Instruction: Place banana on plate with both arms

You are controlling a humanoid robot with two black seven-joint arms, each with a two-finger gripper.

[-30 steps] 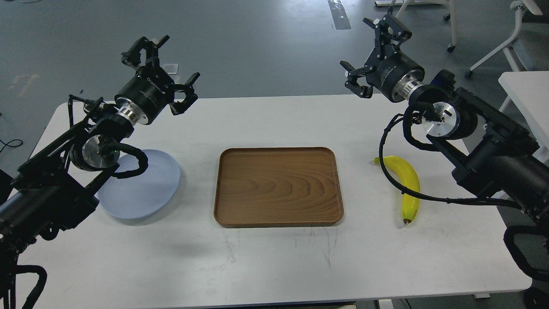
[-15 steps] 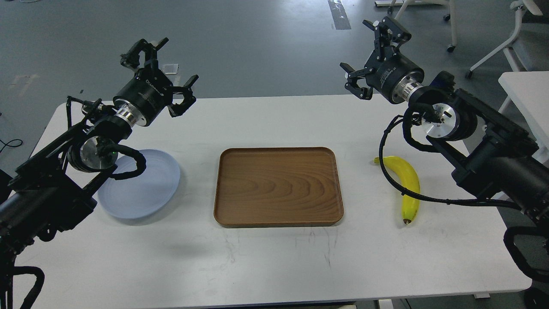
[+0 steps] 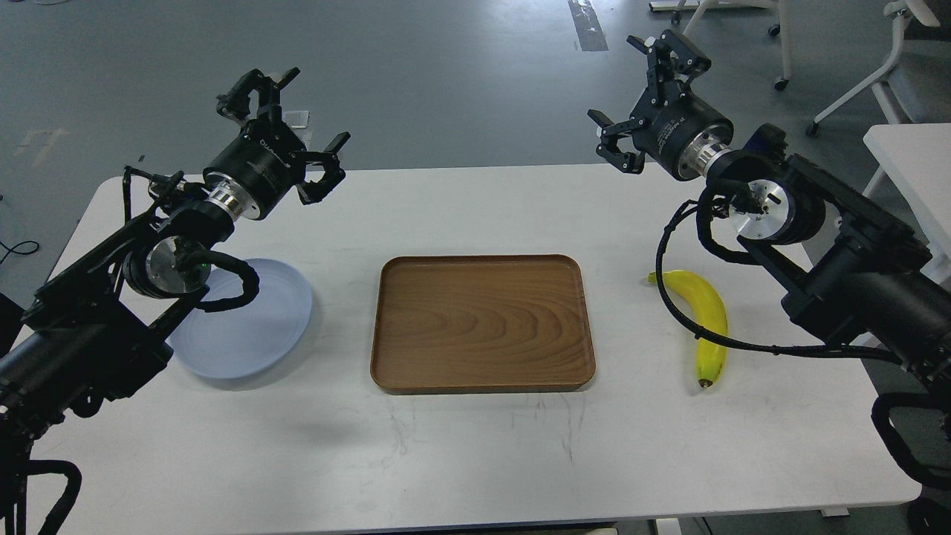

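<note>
From the head view, the banana (image 3: pixel 704 322) lay on the white table (image 3: pixel 475 453), right of the wooden tray (image 3: pixel 481 324) and apart from it, with a black cable crossing over it. The plate (image 3: pixel 256 327) sat left of the tray, partly hidden by the left arm. The left gripper (image 3: pixel 288 122) was raised above the table's far edge, its jaws spread wide and empty. The right gripper (image 3: pixel 645 95) was raised likewise, wide open, holding nothing.

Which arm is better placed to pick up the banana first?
Right. The banana lies on the table's right side, below the right arm, and the open right gripper is empty. The left gripper is beyond the tray, above the table's far edge.
</note>
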